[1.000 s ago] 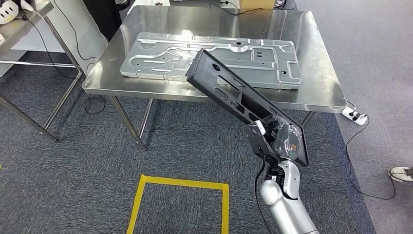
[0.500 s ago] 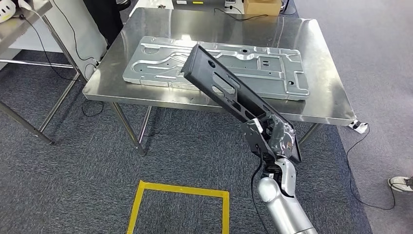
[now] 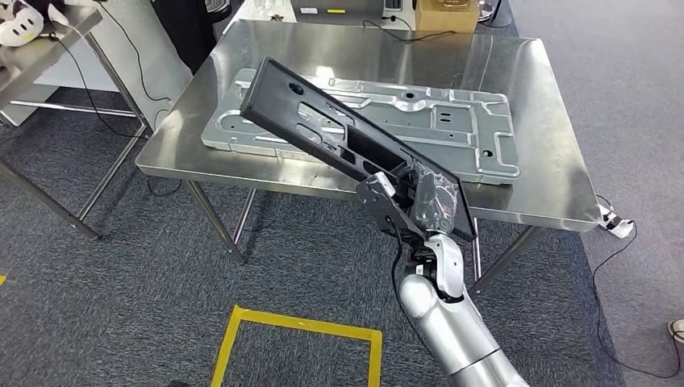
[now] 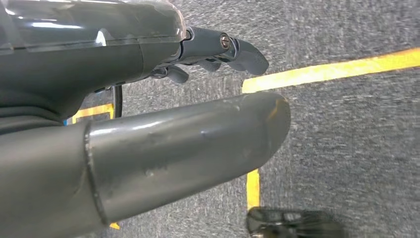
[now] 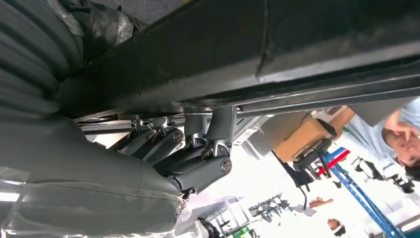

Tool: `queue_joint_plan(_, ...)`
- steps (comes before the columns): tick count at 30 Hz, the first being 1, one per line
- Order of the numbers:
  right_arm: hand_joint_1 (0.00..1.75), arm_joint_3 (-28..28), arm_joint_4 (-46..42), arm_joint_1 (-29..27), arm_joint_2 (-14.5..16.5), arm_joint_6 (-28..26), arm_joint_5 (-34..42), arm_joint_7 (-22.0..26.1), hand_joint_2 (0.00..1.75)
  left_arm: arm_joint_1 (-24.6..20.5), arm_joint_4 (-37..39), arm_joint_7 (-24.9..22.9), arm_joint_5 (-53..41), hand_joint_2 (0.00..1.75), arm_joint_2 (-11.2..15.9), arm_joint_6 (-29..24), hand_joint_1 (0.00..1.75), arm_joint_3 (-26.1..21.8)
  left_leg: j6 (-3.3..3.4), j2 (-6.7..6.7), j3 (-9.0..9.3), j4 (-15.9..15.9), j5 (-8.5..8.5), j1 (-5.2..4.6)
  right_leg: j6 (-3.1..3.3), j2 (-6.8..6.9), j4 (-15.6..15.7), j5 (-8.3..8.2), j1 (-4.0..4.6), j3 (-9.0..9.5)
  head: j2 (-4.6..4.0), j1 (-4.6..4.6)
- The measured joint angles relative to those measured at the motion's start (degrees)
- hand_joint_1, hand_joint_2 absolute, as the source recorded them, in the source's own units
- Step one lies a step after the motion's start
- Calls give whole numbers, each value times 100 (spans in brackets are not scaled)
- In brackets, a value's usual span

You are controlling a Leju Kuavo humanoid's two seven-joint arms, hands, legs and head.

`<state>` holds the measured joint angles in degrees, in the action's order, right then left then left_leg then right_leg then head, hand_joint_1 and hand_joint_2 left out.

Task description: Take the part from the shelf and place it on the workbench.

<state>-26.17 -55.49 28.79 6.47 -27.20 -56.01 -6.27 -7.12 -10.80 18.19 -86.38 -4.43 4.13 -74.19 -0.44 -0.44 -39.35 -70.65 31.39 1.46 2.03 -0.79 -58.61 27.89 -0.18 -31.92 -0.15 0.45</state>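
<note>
Right arm (image 3: 452,339): silver, rounded glossy segments; black cable beside wrist.
Right hand (image 3: 423,201): dark grey fingers, clear plastic wrap over cover.
Left hand (image 4: 148,114): thick grey scuffed thumb; darker fingers, visible screw head.

Right hand (image 5: 148,153) fills the nine o'clock side, grey ribbed cover and hand body wrapped in clear film. Its dark fingers (image 5: 203,173) curl up against the underside of the long black part (image 5: 257,54), which spans from ten o'clock across to three. A cardboard box (image 5: 297,141) sits at four o'clock, a person (image 5: 401,134) beyond it.
</note>
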Motion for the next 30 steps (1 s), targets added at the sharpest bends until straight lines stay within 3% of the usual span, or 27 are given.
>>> queue_joint_plan(1, 175, -38, 40, 66, 22, 58, -27, -24, 175, -4, 0, -5, -3, 0, -1, 8, 0, 11, 12, 6, 91, 385, -313, 0, -13, -1, -1, 46, 0, 51, 0, 0)
queue_joint_plan(3, 175, -141, 149, 242, 85, 176, -75, -49, 175, -25, 0, -23, -4, 0, -2, 21, 0, 40, 35, 18, 252, 997, -631, -23, -59, -20, -17, 121, 12, 111, 0, 1)
queue_joint_plan(8, 175, -469, 432, 637, 288, 523, -99, -79, 175, -74, 0, -56, 8, 0, -22, 35, 0, 134, 190, -9, 414, 1193, -649, -19, -229, -6, -205, 207, 19, 118, 0, 3)
queue_joint_plan(9, 175, -538, 484, 716, 317, 551, -103, -85, 175, -85, 0, -63, 17, 0, -29, 36, 0, 144, 216, -18, 454, 1204, -639, -12, -257, 12, -405, 279, 9, 15, 0, 2)
queue_joint_plan(12, 175, -684, 590, 852, 366, 508, -78, -89, 175, -97, 0, -90, 63, 0, -37, 37, 0, 167, 264, -42, 525, 1207, -560, -15, -320, 40, -1410, 639, -16, -668, 0, 3)
queue_joint_plan(13, 175, -711, 608, 862, 373, 489, -68, -91, 175, -89, 0, -95, 78, 0, -38, 37, 0, 174, 266, -56, 560, 1206, -523, -16, -328, 43, -1599, 691, -18, -855, 0, 3)
queue_joint_plan(14, 175, -731, 617, 870, 375, 476, -68, -95, 175, -77, 0, -98, 89, 0, -40, 37, 0, 179, 264, -71, 613, 1205, -481, -19, -323, 45, -1555, 614, -16, -930, 0, 3)
queue_joint_plan(15, 175, -750, 617, 888, 375, 469, -73, -109, 175, -67, 0, -100, 96, 0, -43, 37, 0, 183, 260, -81, 681, 1206, -433, -27, -297, 46, -1306, 408, -6, -908, 0, 4)
queue_joint_plan(17, 175, -783, 587, 954, 372, 475, -88, -154, 175, -56, 2, -101, 107, 0, -67, 38, 0, 196, 237, -90, 822, 1212, -329, -44, -181, 44, -566, -160, 45, -737, 0, -1)
queue_joint_plan(18, 175, -796, 569, 996, 366, 494, -97, -189, 175, -55, 3, -100, 119, 0, -83, 39, 0, 208, 213, -94, 871, 1229, -286, -45, -113, 40, -275, -335, 80, -666, 0, 3)
queue_joint_plan(19, 175, -805, 545, 1030, 359, 528, -103, -230, 175, -55, 5, -99, 134, 0, -98, 40, 0, 221, 181, -96, 908, 1258, -254, -40, -52, 36, -119, -434, 109, -623, 0, 4)
queue_joint_plan(20, 175, -811, 527, 1056, 348, 576, -107, -288, 175, -52, 7, -99, 156, 0, -112, 43, 0, 235, 142, -97, 942, 1264, -255, -42, -6, 30, -58, -427, 133, -598, 0, 6)
queue_joint_plan(22, 175, -815, 500, 1079, 322, 692, -105, -408, 175, -45, 6, -95, 202, 0, -117, 44, 0, 252, 79, -83, 1009, 1248, -263, -42, 61, 26, 76, -460, 116, -450, 0, 14)
queue_joint_plan(24, 175, -815, 510, 1088, 297, 782, -87, -482, 175, -49, 5, -87, 245, 0, -127, 41, 0, 256, 52, -42, 899, 944, -226, -40, 102, 36, 191, -450, 72, -277, 0, 12)
queue_joint_plan(27, 175, -815, 573, 1036, 265, 892, -40, -528, 175, -34, 4, -81, 306, 0, -122, 33, 0, 257, -20, -5, 275, 23, 119, -20, 119, 41, 228, -355, 54, -139, 0, 7)
queue_joint_plan(28, 175, -815, 613, 990, 246, 925, -26, -548, 175, -12, 4, -81, 321, 0, -114, 31, 0, 256, -39, -1, 101, -141, 235, -13, 106, 37, 223, -304, 46, -92, 0, 7)
queue_joint_plan(29, 175, -815, 657, 940, 224, 947, -16, -567, 175, 11, 4, -81, 333, 0, -107, 31, 0, 256, -50, 4, 9, -126, 250, -5, 87, 33, 210, -248, 33, -39, 0, 7)
queue_joint_plan(30, 175, -815, 698, 896, 198, 961, -2, -582, 175, 32, 4, -80, 340, 0, -102, 31, 0, 255, -60, 9, -1, 62, 131, 6, 61, 30, 188, -185, 17, 15, 0, 6)
